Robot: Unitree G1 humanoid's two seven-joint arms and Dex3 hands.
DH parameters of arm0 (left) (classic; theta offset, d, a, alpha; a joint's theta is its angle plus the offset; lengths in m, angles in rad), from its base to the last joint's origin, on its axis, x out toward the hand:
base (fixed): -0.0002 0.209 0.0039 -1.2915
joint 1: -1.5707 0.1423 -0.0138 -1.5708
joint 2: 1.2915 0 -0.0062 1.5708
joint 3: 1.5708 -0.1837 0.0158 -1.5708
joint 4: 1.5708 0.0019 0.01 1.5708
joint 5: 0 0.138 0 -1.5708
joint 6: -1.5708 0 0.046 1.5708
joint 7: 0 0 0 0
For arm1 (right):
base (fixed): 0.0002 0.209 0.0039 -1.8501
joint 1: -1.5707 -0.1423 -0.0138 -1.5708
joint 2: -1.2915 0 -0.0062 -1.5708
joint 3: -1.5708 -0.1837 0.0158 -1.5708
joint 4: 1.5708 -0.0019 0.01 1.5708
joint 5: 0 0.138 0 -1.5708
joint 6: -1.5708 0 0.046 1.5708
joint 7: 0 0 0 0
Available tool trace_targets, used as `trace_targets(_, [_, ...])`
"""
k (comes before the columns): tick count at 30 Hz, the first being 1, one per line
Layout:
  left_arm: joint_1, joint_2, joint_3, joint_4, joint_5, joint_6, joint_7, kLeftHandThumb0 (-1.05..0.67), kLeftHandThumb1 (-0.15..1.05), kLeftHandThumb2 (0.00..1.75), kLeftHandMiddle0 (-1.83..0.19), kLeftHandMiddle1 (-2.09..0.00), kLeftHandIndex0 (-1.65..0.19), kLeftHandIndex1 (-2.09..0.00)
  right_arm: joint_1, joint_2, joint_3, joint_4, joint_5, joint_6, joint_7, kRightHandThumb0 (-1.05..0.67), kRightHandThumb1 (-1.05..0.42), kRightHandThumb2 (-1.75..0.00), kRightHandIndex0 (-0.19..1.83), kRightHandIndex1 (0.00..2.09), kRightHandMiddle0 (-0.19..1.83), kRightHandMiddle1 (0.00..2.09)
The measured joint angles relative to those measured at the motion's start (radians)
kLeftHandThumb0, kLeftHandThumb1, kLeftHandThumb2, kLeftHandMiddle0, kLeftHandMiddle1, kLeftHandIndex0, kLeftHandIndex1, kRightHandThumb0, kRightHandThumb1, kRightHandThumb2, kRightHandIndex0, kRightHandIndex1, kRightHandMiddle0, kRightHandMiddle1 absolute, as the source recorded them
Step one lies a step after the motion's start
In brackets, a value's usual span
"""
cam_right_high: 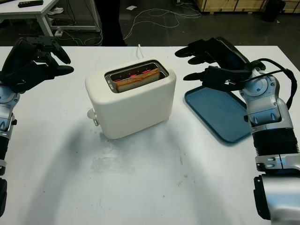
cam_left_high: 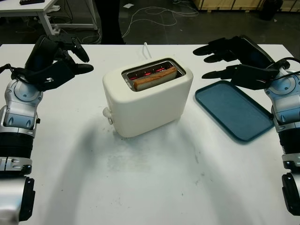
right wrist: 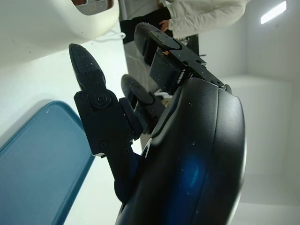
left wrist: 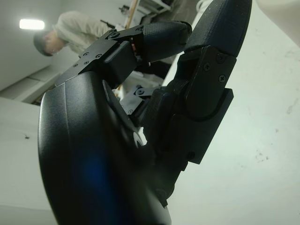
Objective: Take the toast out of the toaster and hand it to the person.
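Toast (cam_left_high: 155, 78) sits in the front slot of the cream toaster (cam_left_high: 146, 103), top edge poking above the slot, heating elements glowing red behind it. Toaster stands mid-table (cam_left_high: 150, 187), between the two hands. Right hand (cam_left_high: 234, 60) holds nothing, released, raised above the far end of the blue tray (cam_left_high: 234, 110), with the toaster just off its fingertips and not touching. Left hand (cam_left_high: 58, 63) also holds nothing, closed, raised over the table, with the toaster a bit further off its fingertips than on the right. Person (left wrist: 70, 35) in a light top is visible beyond the left hand in the left wrist view.
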State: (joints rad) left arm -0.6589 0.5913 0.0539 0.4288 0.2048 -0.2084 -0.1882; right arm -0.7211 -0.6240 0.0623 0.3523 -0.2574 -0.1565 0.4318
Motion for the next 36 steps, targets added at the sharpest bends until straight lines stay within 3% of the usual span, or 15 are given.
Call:
trace_targets(13, [0.002, 0.0, 0.0, 0.0, 0.001, 0.002, 0.0, -1.05, 0.81, 0.0, -0.94, -1.22, -0.85, -1.22, 0.013, 0.001, 0.0, -0.015, 0.0, 0.011, -0.008, -0.37, -0.74, 0.0, 0.84, 0.01, 0.78, 0.0])
trace_targets(18, [0.003, 0.0, 0.0, 0.0, 0.0, 0.002, 0.0, -1.05, 0.82, 0.01, -0.95, -1.22, -0.86, -1.22, 0.01, 0.001, -0.005, -0.001, 0.003, -0.028, -0.032, -0.46, -0.76, -0.01, 0.85, 0.02, 0.79, 0.01])
trace_targets(24, [0.003, 0.0, 0.0, 0.004, 0.0, -0.003, 0.0, -1.05, 0.82, 0.0, -0.96, -1.21, -0.86, -1.22, -0.07, 0.001, -0.042, 0.009, 0.038, -0.101, -0.043, -0.34, -0.71, 0.0, 0.85, 0.01, 0.78, 0.01])
trace_targets(36, [0.003, -0.001, 0.0, 0.004, -0.009, -0.001, 0.0, -1.05, 0.81, 0.0, -0.95, -1.22, -0.86, -1.22, -0.304, 0.049, 0.031, 0.019, 0.033, -0.164, 0.003, -0.71, -0.7, 0.0, 0.87, 0.04, 0.82, 0.02])
